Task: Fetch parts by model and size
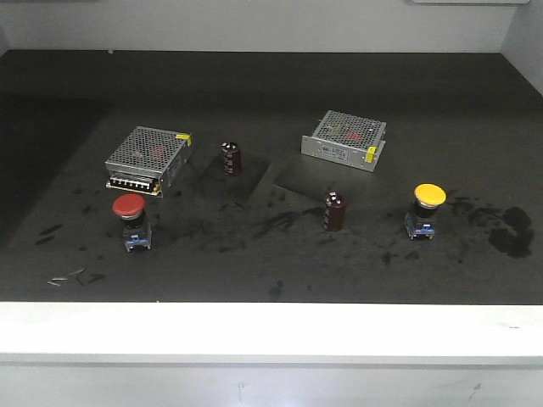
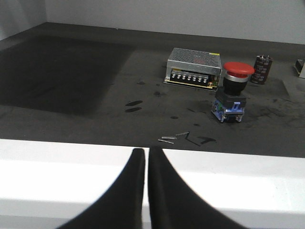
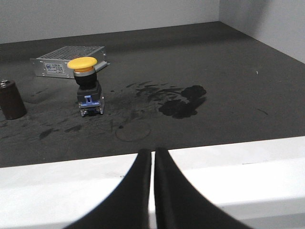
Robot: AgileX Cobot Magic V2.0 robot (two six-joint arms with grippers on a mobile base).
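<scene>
Far L on the dark mat: left mesh box, terminal strip facing front. Just in front of it, a bit to the L, the red button stands upright, cap up, blue-grey base on the mat; near the box, not touching. A few small metal slivers lie btwn it and the white ledge.

Next, the left brown can, upright, just R of that box. Mid-R at the back is the right mesh box, label side to front. In front of it stands the right brown can, upright.

Further R is the yellow button, upright, well apart from the red one. A black smear marks the mat at far R.

Left gripper: fingers pressed together, empty, in front of the ledge, well short of the red button. Right gripper: same, fingers closed up, empty, in front of the ledge, w/ the yellow button ahead to its L.
</scene>
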